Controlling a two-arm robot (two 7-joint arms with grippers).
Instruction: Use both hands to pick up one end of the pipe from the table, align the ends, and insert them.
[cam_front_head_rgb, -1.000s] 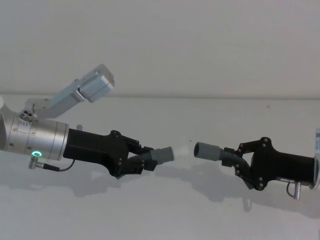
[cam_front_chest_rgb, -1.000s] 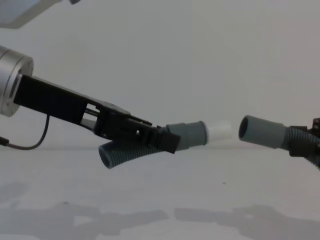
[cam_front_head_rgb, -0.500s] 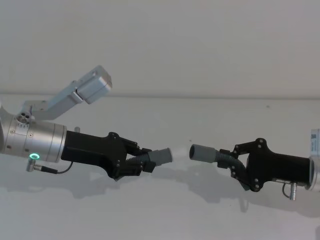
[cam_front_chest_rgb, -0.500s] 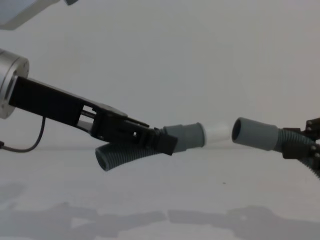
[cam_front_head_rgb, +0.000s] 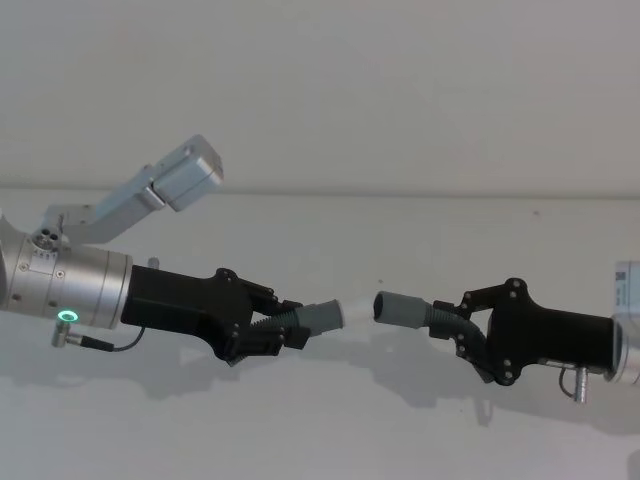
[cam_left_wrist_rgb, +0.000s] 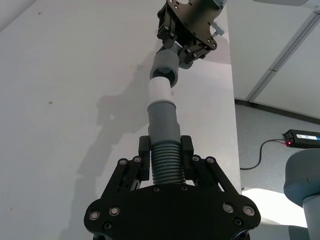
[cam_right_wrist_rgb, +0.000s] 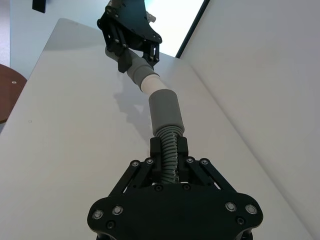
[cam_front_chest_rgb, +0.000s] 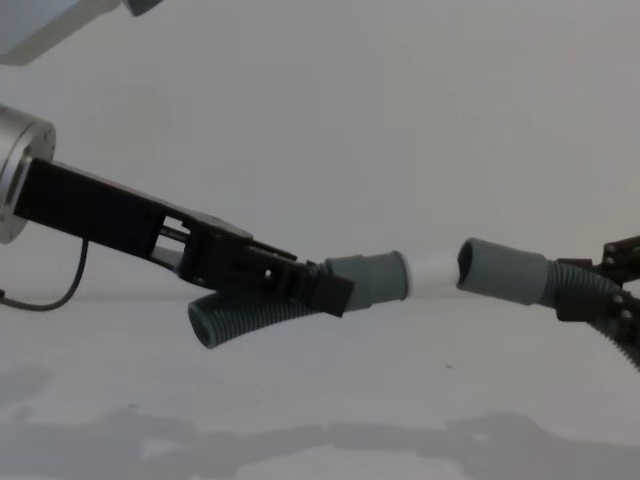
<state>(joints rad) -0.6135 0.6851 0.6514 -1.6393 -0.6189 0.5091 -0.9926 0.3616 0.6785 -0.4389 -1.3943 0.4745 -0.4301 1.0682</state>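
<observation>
left gripper (cam_front_head_rgb: 283, 328) clamped on white-tipped hose (cam_front_head_rgb: 322, 317), right gripper (cam_front_head_rgb: 462, 332) clamped on hollow-cuffed hose (cam_front_head_rgb: 402, 308), tips nearly meeting above table (cam_front_head_rgb: 320, 430)

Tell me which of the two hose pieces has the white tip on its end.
The hose piece in the left gripper: its grey cuff ends in a narrow white tip. The right gripper's piece ends in a wide hollow grey cuff.

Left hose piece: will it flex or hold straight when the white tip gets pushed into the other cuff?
Likely flexes some: the left gripper clamps the left hose piece on its ribbed middle, which is already bent. The smooth cuff and white tip look stiffer, so they should probably stay straight.
</observation>
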